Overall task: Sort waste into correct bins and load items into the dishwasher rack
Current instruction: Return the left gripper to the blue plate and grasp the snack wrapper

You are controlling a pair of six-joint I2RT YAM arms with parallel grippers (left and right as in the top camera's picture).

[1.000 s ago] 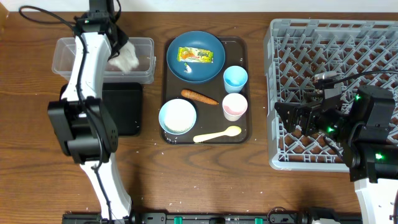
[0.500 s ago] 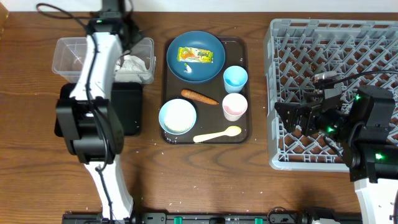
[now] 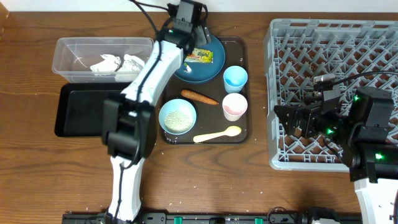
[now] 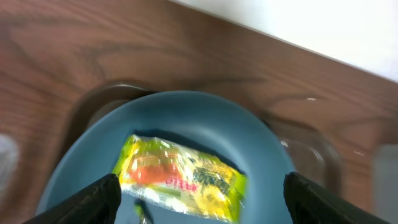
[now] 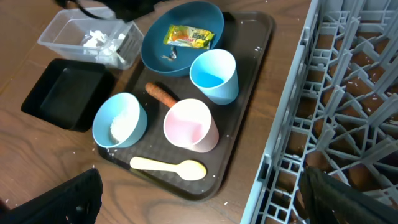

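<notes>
The yellow-green wrapper (image 3: 202,56) lies on the dark blue plate (image 3: 205,70); the left wrist view shows it (image 4: 180,177) too. My left gripper (image 3: 186,18) hovers over the plate's back edge, open and empty, its fingers either side of the wrapper (image 4: 199,196). The crumpled tissue (image 3: 118,62) lies in the clear tub (image 3: 68,59). The black tray (image 3: 81,112) sits in front of the tub. The carrot (image 3: 199,96), bowl with rice (image 3: 178,116), blue cup (image 3: 235,78), white-pink cup (image 3: 234,106) and spoon (image 3: 217,134) are on the brown tray. My right gripper (image 3: 292,118) is open over the rack's (image 3: 336,50) left side.
The brown serving tray (image 3: 244,134) holds the dishes between the bins and the rack. A few white grains are scattered on the wooden table (image 3: 205,180) around the tray. In the right wrist view the rack wall (image 5: 292,124) is close on the right.
My left arm has swung right from the clear tub to above the blue plate. The tissue it held now lies in the tub. The right arm has not moved.
</notes>
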